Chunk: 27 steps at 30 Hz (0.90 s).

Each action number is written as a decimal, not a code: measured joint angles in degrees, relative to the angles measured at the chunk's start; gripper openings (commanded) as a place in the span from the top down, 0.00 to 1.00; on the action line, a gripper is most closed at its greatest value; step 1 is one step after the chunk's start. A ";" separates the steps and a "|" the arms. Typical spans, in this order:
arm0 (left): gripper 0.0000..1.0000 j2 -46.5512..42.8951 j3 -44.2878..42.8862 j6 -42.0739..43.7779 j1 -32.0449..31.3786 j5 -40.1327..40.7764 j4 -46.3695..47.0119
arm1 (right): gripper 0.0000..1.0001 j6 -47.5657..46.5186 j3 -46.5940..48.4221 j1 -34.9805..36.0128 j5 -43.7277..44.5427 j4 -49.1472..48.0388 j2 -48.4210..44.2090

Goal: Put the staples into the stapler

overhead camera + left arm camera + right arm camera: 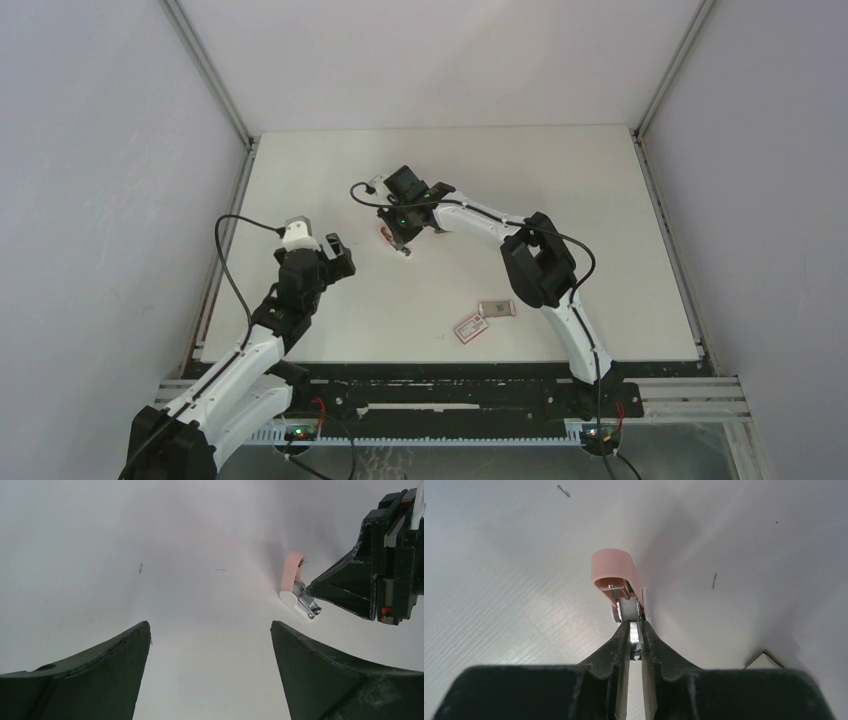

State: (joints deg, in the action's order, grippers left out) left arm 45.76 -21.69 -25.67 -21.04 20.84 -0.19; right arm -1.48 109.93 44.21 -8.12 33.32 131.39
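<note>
Two robot arms work over a white counter [600,200], at the step of feeding staples into the stapler. The right arm stretches forward and to its left, wrist tipped down. Its right end effector [635,630] is narrow, nearly shut, with a small gap still between its fingers. Directly ahead of its fingertips and touching them lies the stapler [616,570], its pink top swung up and its metal channel exposed. The next move likely calls for closing the fingers at that channel, then letting go. The left arm is bent, and its left end effector [210,630] hangs wide and empty above bare counter, with the stapler off to its right. Well behind the right end effector lie a pale tray [497,308] and a red-labelled sleeve [470,328].
</note>
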 measured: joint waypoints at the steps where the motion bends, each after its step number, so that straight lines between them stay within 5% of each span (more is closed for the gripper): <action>1: 0.06 0.00 0.00 0.00 0.00 0.00 0.00 | 0.88 0.02 -0.02 -0.02 0.00 0.00 0.11; 27: 0.06 0.00 0.00 0.00 0.00 0.00 0.00 | 0.91 0.50 -0.17 -0.37 -1.01 -0.13 1.09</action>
State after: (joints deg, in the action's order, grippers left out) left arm 45.76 -21.69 -25.67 -21.04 20.84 -0.19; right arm -0.97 109.75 43.83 -9.13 33.19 132.49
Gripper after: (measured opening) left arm 0.940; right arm 0.094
